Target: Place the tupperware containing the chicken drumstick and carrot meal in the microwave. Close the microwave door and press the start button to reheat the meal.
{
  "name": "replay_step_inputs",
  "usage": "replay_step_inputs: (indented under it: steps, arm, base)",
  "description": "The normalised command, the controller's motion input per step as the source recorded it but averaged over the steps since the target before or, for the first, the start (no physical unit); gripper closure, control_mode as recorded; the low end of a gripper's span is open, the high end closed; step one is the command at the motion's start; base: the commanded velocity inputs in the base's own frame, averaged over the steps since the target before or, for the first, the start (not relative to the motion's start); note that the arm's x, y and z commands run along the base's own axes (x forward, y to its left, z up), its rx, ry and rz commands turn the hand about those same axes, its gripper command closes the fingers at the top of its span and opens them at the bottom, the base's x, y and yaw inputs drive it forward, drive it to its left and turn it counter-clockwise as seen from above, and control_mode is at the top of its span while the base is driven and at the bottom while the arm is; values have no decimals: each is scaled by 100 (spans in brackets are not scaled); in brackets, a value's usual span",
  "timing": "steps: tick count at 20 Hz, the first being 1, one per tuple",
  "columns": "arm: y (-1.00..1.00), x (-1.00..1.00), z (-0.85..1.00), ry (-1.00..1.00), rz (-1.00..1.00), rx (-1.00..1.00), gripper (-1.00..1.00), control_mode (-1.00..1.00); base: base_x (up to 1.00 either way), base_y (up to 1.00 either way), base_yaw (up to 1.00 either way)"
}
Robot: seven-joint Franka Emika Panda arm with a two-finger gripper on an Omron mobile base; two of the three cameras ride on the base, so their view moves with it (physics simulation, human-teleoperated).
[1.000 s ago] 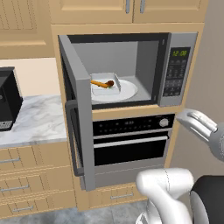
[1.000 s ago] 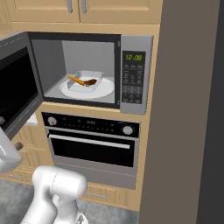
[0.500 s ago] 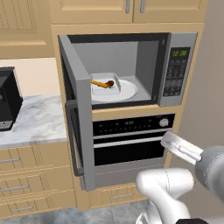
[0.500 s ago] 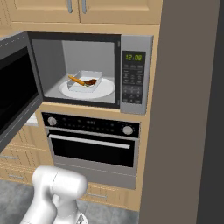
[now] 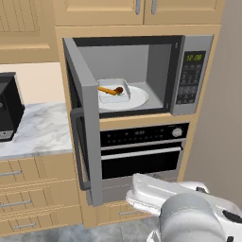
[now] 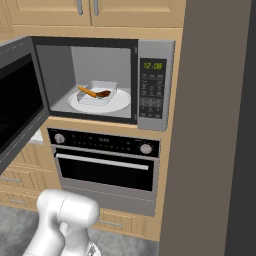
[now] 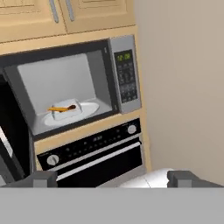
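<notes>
The microwave (image 5: 189,47) has the microwave door (image 5: 84,123) swung wide open to the left. Inside, the translucent tupperware (image 5: 112,96) rests on a round white plate (image 5: 137,100). It holds the orange carrot (image 5: 106,90) and the dark chicken drumstick (image 5: 119,89). From the other side I see the tupperware (image 6: 98,96), the carrot (image 6: 87,92), the drumstick (image 6: 103,93) and the door (image 6: 17,110). The keypad (image 6: 152,97) with its green display is at the microwave's right. My gripper (image 7: 113,179) is open and empty, well back from the microwave and about level with its top. The tupperware (image 7: 66,113) lies far ahead of it.
A black-fronted oven (image 5: 142,153) with round knobs sits under the microwave. A black appliance (image 5: 7,111) stands on the marble counter (image 5: 38,130) at the left, above drawers. A tall grey-brown panel (image 6: 215,125) rises right of the microwave. My arm (image 5: 189,215) is low in the foreground.
My hand has swung down and back from the right of the oven to in front of it. The tupperware and door have not moved.
</notes>
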Motion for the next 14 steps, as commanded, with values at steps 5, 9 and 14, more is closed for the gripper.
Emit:
replay_step_inputs:
  steps: [5, 9, 14]
  arm:
    - [75, -51, -36, -8, 0, -28, -100, -100]
    - [76, 0, -2, -14, -5, -22, -100, -100]
    - [76, 13, -9, -15, -11, -19, -100, -100]
  base:
    - [0, 0, 0]
    - [0, 0, 0]
    - [0, 0, 0]
